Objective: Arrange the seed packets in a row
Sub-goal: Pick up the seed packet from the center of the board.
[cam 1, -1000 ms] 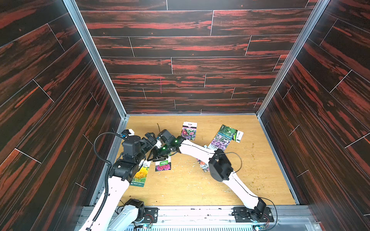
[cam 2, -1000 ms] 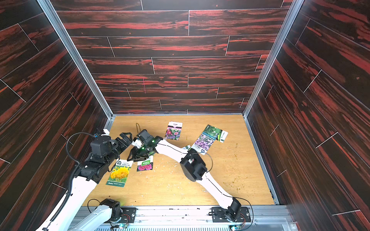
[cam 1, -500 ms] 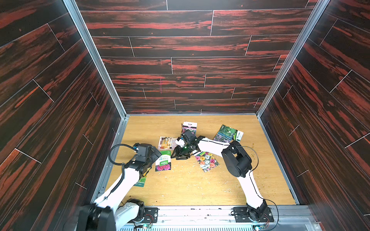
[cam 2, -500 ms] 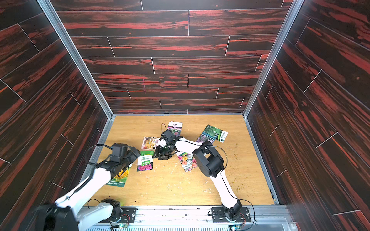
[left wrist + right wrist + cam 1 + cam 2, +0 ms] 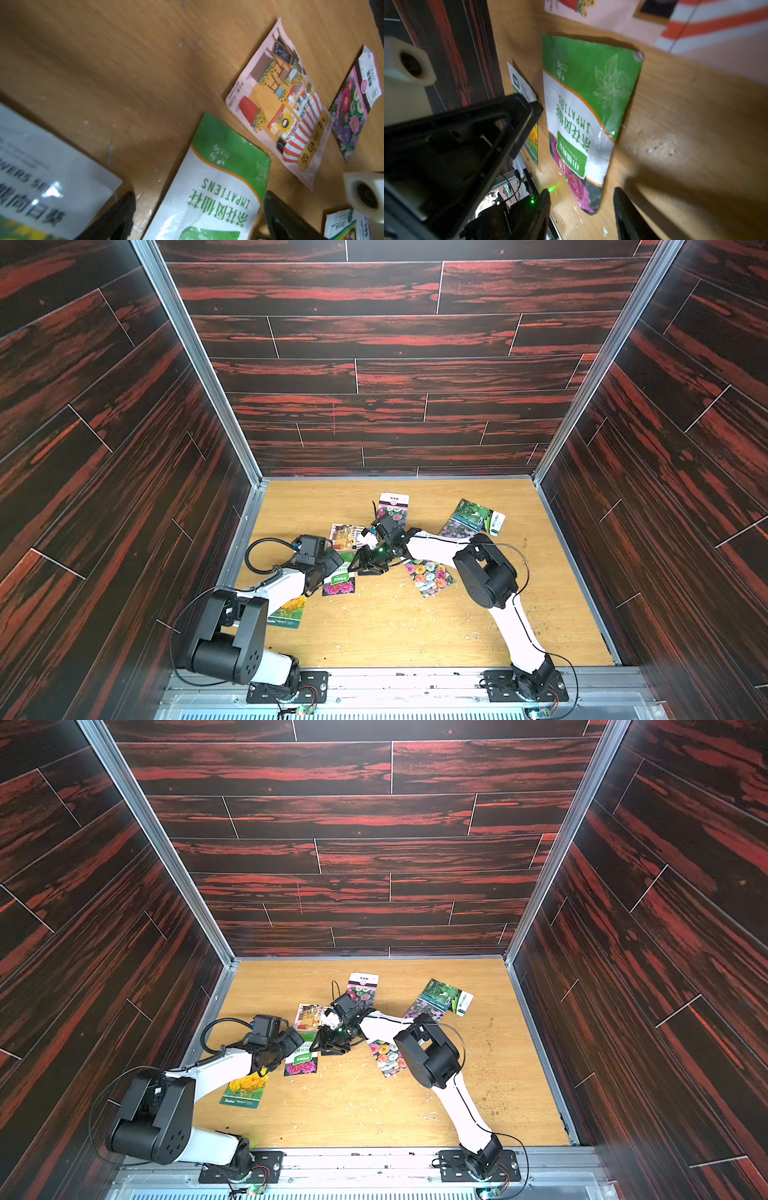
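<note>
Several seed packets lie on the wooden floor in both top views. A green-and-white impatiens packet (image 5: pixel 340 581) (image 5: pixel 209 187) (image 5: pixel 583 116) lies flat between the wide-apart fingers of my open left gripper (image 5: pixel 332 563) (image 5: pixel 197 218). My right gripper (image 5: pixel 366 566) (image 5: pixel 581 212) hovers open just beside that packet's lower corner, holding nothing. A cartoon shop packet (image 5: pixel 347 536) (image 5: pixel 286 116) lies just behind them. Behind that is a pink aster packet (image 5: pixel 392 508) (image 5: pixel 353 104). A sunflower packet (image 5: pixel 286 612) (image 5: pixel 245 1090) lies partly under my left arm.
A rose packet (image 5: pixel 430 576) lies under the right forearm. A green leaf packet (image 5: pixel 478 516) overlaps a purple flower packet (image 5: pixel 451 529) at the back right. Dark wood walls enclose the floor on three sides. Small chips litter the boards (image 5: pixel 374 605).
My left arm has come down to the impatiens packet. The right gripper has drawn back rightward, uncovering the cartoon shop and rose packets.
</note>
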You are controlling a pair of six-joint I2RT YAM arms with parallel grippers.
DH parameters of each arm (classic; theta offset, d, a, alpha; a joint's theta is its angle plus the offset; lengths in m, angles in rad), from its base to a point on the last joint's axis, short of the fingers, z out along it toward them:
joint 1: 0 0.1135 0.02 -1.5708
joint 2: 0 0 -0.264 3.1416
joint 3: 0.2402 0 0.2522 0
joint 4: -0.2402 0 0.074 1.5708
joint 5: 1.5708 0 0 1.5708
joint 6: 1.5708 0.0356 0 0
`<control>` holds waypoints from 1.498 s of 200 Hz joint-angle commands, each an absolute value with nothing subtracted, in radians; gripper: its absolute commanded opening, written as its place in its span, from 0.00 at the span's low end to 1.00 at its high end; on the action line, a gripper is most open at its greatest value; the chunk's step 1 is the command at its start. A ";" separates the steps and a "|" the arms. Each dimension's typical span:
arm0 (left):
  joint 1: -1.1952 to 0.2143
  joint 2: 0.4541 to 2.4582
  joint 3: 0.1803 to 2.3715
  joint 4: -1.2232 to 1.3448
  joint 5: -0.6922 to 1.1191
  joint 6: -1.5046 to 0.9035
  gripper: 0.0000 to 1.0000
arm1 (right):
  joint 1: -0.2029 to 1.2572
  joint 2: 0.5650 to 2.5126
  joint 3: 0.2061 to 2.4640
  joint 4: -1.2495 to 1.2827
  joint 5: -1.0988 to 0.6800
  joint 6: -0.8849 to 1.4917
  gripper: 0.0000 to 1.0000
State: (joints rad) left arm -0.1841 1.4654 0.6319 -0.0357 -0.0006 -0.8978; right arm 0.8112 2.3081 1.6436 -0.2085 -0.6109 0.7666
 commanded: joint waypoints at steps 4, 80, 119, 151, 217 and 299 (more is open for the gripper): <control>-0.178 1.498 0.640 -0.010 0.041 -0.886 0.92 | 0.810 2.342 1.629 -0.176 -0.645 0.785 0.51; -0.178 1.548 0.623 0.152 0.239 -0.905 0.57 | 0.793 2.337 1.560 -0.065 -0.682 0.851 0.51; -0.178 1.518 0.630 0.168 0.280 -0.909 0.22 | 0.769 2.299 1.493 -0.015 -0.673 0.872 0.50; -0.178 1.493 0.635 0.197 0.319 -0.921 0.10 | 0.752 2.283 1.458 0.009 -0.674 0.880 0.50; -0.178 1.560 0.646 0.242 0.406 -0.925 0.16 | 0.741 2.278 1.439 0.031 -0.681 0.888 0.49; -0.178 1.651 0.663 0.240 0.462 -0.916 0.00 | 0.719 2.259 1.402 0.045 -0.680 0.885 0.49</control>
State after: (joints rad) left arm -0.1738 1.6432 0.6502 0.2638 0.4198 -0.9333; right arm 0.7284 2.2692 1.4303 0.0765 -0.7261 0.8833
